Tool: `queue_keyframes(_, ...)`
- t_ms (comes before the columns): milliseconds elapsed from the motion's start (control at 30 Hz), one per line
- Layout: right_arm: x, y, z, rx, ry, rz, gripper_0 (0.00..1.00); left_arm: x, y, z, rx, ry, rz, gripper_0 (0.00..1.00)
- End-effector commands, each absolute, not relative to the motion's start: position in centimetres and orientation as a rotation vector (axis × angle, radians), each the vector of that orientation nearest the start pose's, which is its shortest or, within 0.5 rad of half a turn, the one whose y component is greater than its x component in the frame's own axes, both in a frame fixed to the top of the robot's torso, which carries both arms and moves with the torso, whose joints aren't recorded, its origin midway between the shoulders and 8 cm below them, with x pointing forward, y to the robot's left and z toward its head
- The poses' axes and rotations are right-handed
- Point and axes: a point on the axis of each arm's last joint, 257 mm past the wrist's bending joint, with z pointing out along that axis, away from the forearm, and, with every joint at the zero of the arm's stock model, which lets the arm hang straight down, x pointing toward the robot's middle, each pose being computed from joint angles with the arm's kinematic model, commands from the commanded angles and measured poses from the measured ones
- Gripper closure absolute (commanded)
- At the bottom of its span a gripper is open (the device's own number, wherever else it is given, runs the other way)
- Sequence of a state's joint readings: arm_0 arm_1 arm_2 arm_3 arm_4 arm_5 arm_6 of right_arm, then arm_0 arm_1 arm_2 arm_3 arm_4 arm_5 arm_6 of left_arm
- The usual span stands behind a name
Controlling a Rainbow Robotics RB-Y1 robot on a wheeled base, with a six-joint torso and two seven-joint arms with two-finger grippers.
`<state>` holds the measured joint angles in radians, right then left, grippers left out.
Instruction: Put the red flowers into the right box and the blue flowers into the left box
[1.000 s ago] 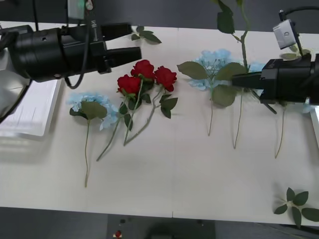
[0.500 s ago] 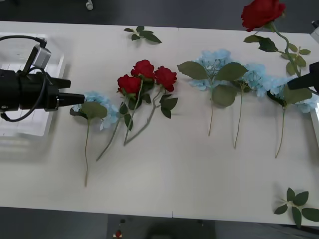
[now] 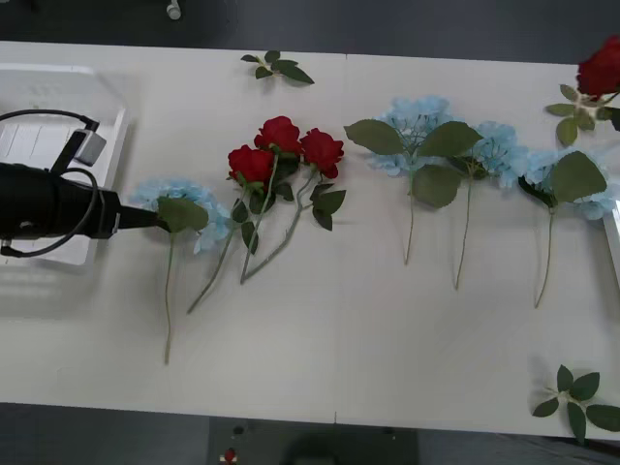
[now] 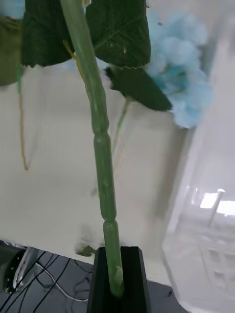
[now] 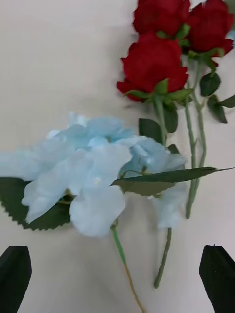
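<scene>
Left gripper (image 5: 117, 274): black fingers spread wide, one at each corner of the left wrist view, nothing between them; arm reached in from the left across the left box (image 3: 58, 97), tip just beside the leftmost blue flower (image 3: 179, 208).
Leftmost blue flower: lay flat on the white table (image 3: 339, 349), pale head toward the arm, stem trailing toward the near edge.
Right gripper (image 4: 116, 281): black fingers pressed together on the green stem of a held red rose (image 3: 601, 66); bloom sat at the far right edge of the front view.
Three red roses (image 3: 281, 145): grouped on the table just right of the leftmost blue flower, stems crossing.
Other blue flowers (image 3: 484, 155): three in a row on the right half of the table.
Right box (image 4: 205, 234): pale rim beside the held stem, probably just below it; hard to tell.
Leaf sprigs (image 3: 276, 66): one at the far edge, another at the near right corner.
</scene>
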<state>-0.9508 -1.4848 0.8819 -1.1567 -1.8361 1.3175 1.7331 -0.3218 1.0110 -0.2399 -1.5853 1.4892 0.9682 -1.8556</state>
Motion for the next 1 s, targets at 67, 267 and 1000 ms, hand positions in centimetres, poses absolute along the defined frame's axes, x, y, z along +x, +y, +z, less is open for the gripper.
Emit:
queue_keyframes(67, 44.8, -49.9, -14.1, 0.093, 2.878, 0.146, 1.0, 49.5, 29.7, -20.9, 0.395, 2.418, -0.475, 0.0)
queue_keyframes(267, 43.8, -54.8, -15.6, 0.214, 2.903, -0.005, 1.0, 49.2, 31.4, -21.9, 0.301, 2.515, -0.381, 0.0)
queue_keyframes(1000, 39.9, -67.7, -17.6, 0.301, 2.831, -0.171, 1.0, 50.7, 29.4, -26.4, 0.237, 2.589, -0.15, 0.0)
